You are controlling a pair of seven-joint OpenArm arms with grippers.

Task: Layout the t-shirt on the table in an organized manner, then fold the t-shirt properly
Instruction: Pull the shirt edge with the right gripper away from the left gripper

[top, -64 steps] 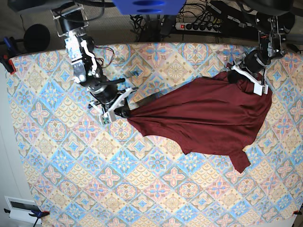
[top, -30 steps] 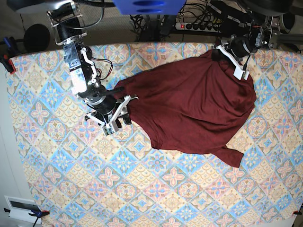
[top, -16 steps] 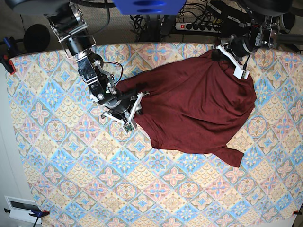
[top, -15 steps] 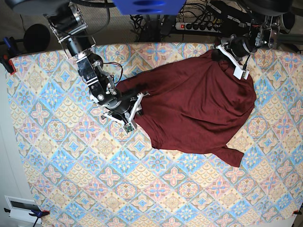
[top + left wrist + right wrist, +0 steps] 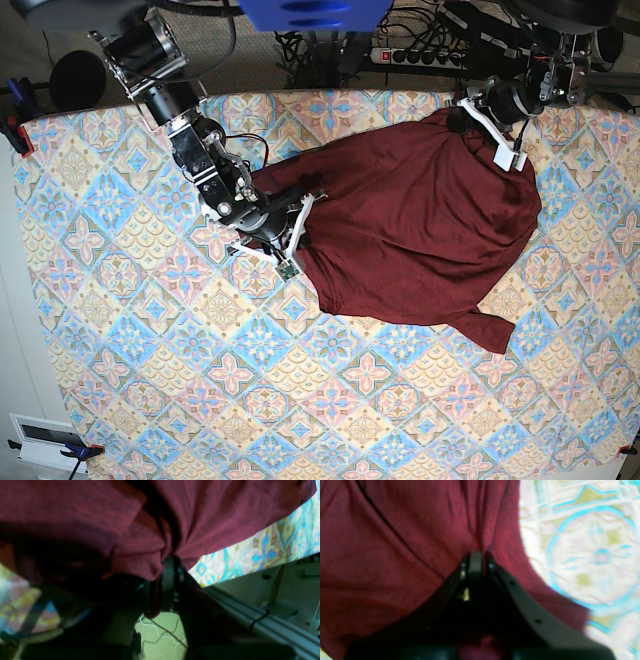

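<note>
The dark maroon t-shirt (image 5: pixel 420 230) lies spread but wrinkled on the right half of the patterned table (image 5: pixel 150 330). One sleeve points to the lower right. My left gripper (image 5: pixel 468 118) is shut on a bunch of the t-shirt's fabric at the table's far edge; the left wrist view shows the cloth (image 5: pixel 150 530) pinched in my left gripper (image 5: pixel 168 565). My right gripper (image 5: pixel 300 228) is shut on the t-shirt's left edge near the table's middle. In the right wrist view my right gripper (image 5: pixel 476 557) pinches the cloth (image 5: pixel 395 542).
A power strip and cables (image 5: pixel 420 52) lie beyond the table's far edge. A white box (image 5: pixel 40 440) sits off the front left corner. A red clamp (image 5: pixel 18 135) holds the cloth at the left edge. Patterned cloth fills the table's left and front.
My right gripper has moved right and a little forward with the t-shirt's left edge, bunching the cloth inward. My left gripper moved its corner closer to the far edge, then stayed almost still.
</note>
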